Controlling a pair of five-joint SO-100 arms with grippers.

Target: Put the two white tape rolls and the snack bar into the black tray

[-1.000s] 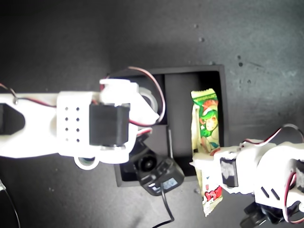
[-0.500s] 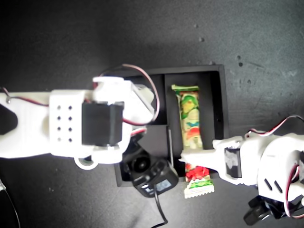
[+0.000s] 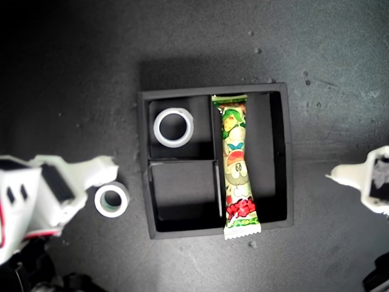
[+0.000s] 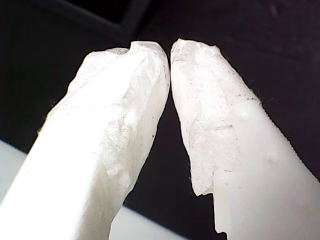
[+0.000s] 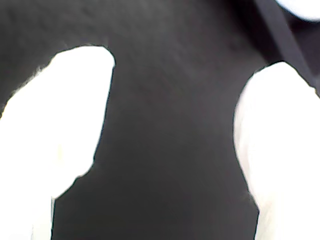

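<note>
**One roll and the bar in the tray, one roll still outside**

You have two white tape rolls, one snack bar, one black tray with three compartments, and two arms in the scene.

The wide roll [image 3: 157, 128] lies flat in the small compartment at the exterior view's upper left of the tray [image 3: 143, 158]. The small roll [image 3: 100, 202] sits on the tabletop [image 3: 73, 73], just outside the tray's wall on the exterior view's left. The other small compartment holds nothing. The snack bar [image 3: 237, 170] lies lengthwise in the long compartment, against the divider. Its red-lettered, crimped end rides over the tray wall nearest the exterior view's bottom.

Both arms are cut off by the frame. One arm [image 3: 42, 194] shows at the exterior view's lower left, its white tip just beside the small roll, apart from it. The other arm [image 3: 364, 182] shows only a pointed white tip at the exterior view's right edge, well away from the tray.

The wrist views do not settle which arm is which. My first gripper [image 4: 170, 52] has its jaws pressed together at the tips with nothing between them, and a tray corner lies beyond. My second gripper [image 5: 185, 60] is spread wide over bare dark tabletop and holds nothing. A white blur [image 5: 305, 7] past a dark strip is too soft to identify.
</note>
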